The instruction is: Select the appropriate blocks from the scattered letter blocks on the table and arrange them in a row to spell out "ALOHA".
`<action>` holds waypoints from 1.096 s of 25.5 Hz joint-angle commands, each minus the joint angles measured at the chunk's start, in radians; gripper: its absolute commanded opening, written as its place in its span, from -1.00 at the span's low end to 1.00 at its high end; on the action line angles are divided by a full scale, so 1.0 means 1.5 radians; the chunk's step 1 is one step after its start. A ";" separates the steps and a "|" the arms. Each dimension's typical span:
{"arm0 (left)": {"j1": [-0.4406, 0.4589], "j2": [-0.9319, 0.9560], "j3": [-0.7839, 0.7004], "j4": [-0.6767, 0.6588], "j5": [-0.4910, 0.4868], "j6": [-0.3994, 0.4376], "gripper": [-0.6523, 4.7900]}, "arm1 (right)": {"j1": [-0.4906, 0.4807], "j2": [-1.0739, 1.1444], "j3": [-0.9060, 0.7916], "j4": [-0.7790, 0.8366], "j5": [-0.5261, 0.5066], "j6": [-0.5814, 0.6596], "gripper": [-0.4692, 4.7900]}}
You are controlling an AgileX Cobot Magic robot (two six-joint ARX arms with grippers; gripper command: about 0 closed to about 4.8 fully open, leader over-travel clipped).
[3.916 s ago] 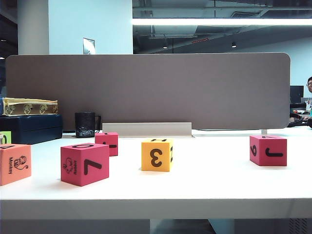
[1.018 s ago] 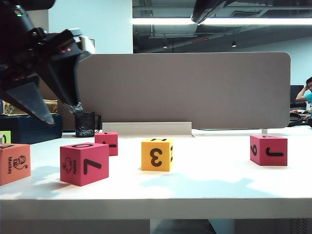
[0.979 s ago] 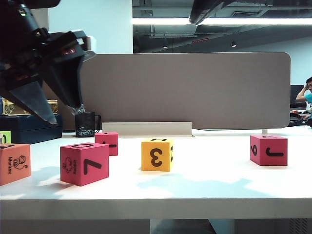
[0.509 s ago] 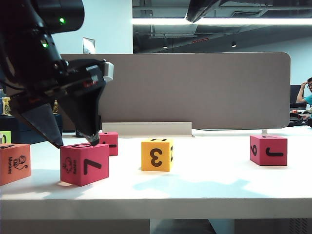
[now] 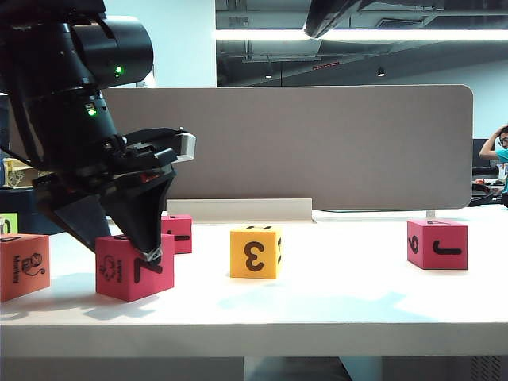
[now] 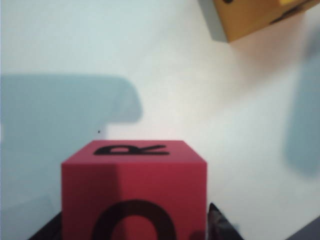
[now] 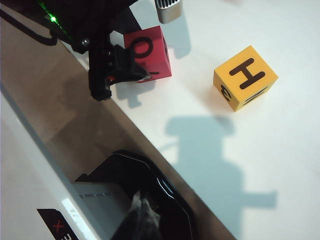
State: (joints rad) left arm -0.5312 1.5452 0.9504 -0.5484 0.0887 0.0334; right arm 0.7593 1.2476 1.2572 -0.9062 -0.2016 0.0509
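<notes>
My left gripper (image 5: 127, 250) has come down over the pink-red block with a rabbit and a 7 (image 5: 119, 274), which rests on the table (image 5: 333, 313). In the left wrist view this block (image 6: 134, 180) shows an O on top. A fingertip (image 6: 217, 225) lies against each of its sides. Around it stand the orange monkey block (image 5: 20, 266), a farther pink-red block (image 5: 181, 232), the yellow 3 block (image 5: 255, 252) and the pink-red J block (image 5: 436, 244). My right gripper (image 7: 142, 215) hangs shut and empty, high above the table, looking down on the O block (image 7: 147, 52) and the yellow block (image 7: 245, 77).
The grey-brown divider panel (image 5: 317, 143) stands along the table's back. A sliver of a lime-green cube (image 5: 6, 224) shows at the far left. Part of the right arm (image 5: 337, 14) crosses the top of the exterior view.
The left arm dropped from the upper left onto the rabbit block, and its fingers now flank it. The block has shifted slightly left. The right arm rose and moved sideways.
</notes>
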 commanded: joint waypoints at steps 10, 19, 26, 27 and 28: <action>-0.023 0.044 0.010 0.108 -0.012 -0.035 0.46 | 0.002 -0.002 0.004 0.003 0.016 -0.002 -0.84; -0.023 0.047 0.019 0.115 -0.034 -0.028 0.03 | 0.001 -0.002 0.004 -0.003 0.019 -0.002 -0.84; -0.023 0.047 0.039 0.126 -0.032 -0.027 0.01 | 0.001 -0.002 0.004 -0.003 0.019 -0.002 -0.84; -0.023 0.047 0.041 0.128 -0.032 -0.027 0.01 | 0.001 -0.002 0.004 -0.003 0.019 -0.003 -0.84; -0.023 0.047 0.043 0.129 -0.032 -0.027 0.01 | 0.001 -0.002 0.004 -0.003 0.019 -0.002 -0.84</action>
State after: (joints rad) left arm -0.5644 1.6188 1.0080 -0.3691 0.0410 -0.0151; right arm 0.7586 1.2476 1.2572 -0.9173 -0.1757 0.0505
